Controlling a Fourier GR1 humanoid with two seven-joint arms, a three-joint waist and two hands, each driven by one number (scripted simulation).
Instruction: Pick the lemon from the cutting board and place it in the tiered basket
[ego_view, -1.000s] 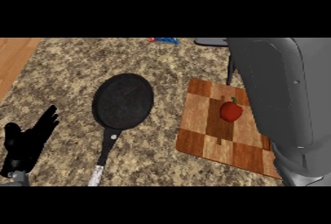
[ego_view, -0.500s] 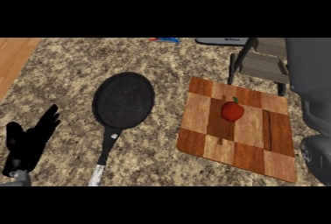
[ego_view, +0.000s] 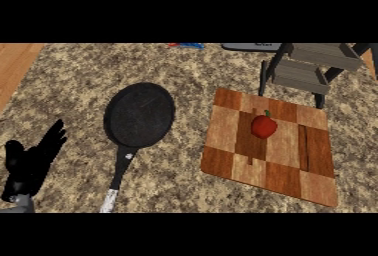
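Hidden/cut off: tiered basket (ego_view: 314, 65) at 2 o'clock, top clipped by the frame edge; blue-and-red thing (ego_view: 186, 45) at 12 o'clock too small to identify; right hand out of sight.
Fruit: red, green-stemmed fruit (ego_view: 263, 126) on the cutting board (ego_view: 269, 146), upper middle, at 3 o'clock; looks red, not lemon-yellow.
Axis: roughly 12-to-6, stem toward 12.
Left hand (ego_view: 29, 162): 8 o'clock, fingers spread, holding nothing.
Pan (ego_view: 139, 121): centre-left of the desk (ego_view: 81, 80), handle toward 6.
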